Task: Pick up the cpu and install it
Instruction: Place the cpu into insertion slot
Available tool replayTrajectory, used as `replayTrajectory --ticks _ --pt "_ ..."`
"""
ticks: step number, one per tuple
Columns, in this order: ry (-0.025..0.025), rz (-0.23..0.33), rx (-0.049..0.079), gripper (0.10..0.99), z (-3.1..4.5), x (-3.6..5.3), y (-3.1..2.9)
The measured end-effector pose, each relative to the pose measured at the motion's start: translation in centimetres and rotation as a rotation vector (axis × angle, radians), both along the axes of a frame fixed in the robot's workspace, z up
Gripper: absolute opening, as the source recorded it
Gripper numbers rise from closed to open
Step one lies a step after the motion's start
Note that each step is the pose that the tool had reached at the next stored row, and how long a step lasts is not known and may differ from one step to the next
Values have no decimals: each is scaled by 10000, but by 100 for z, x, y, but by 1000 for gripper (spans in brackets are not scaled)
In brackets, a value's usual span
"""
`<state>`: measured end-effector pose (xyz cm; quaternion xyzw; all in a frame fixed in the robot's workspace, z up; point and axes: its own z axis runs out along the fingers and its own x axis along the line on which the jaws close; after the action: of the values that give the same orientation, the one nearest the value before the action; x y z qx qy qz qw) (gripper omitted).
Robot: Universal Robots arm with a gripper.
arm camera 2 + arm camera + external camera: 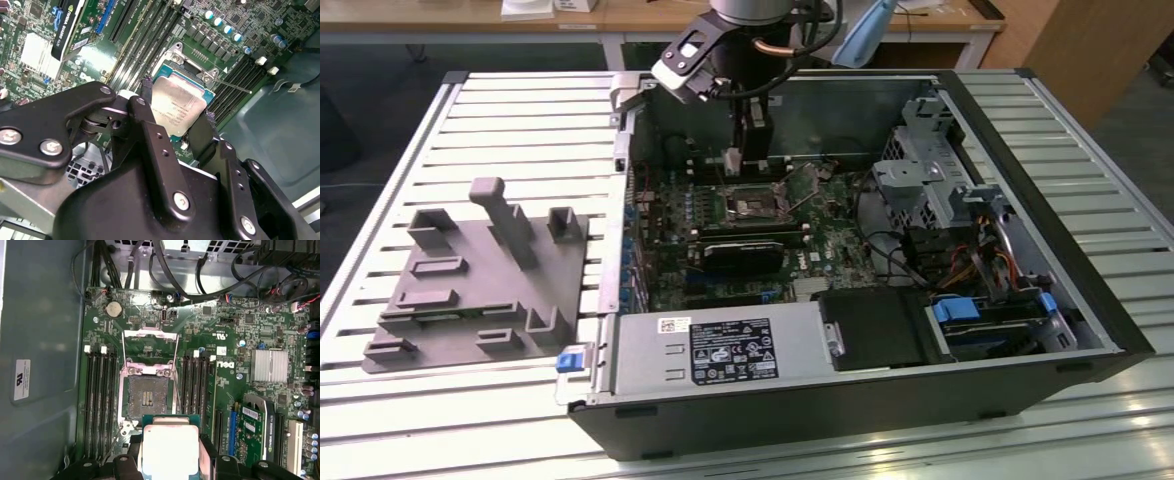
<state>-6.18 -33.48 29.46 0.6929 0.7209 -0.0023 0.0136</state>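
Silver lid of the cpu point(169, 449) faces the camera in both wrist views and lies roughly parallel to the motherboard point(225, 340). Outline is near square, so no long axis to call. A green rim shows along one edge. The jaws are pinching it: two black fingers point(150, 135) press on opposite edges and the chip hangs in the air between them.

Position: over the board inside the open computer case point(881, 420), just beside the socket point(147, 397), not seated. Socket contacts are bare, and its metal frame point(150, 335) is swung open.

Hidden or unclear:
- First wrist view: part of the cpu is cut off at the picture edge, and the fingers cover two of its sides.
- Second wrist view: the cpu covers most of the socket.
- Exterior view: the chip is hard to make out under the arm point(750, 55).

Counts:
- one cpu
- one socket
- two banks of memory slots point(100, 390) flanking the socket
- one coin cell point(113, 308)
- one finned heatsink point(270, 365)
- one grey fixture plate point(467, 290) on the slatted table point(520, 110), near the table edge on the exterior view's left, just beside the case
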Motion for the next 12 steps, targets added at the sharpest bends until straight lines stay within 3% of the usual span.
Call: replayTrajectory --ticks 12 --pt "110 0 1 537 -106 21 0"
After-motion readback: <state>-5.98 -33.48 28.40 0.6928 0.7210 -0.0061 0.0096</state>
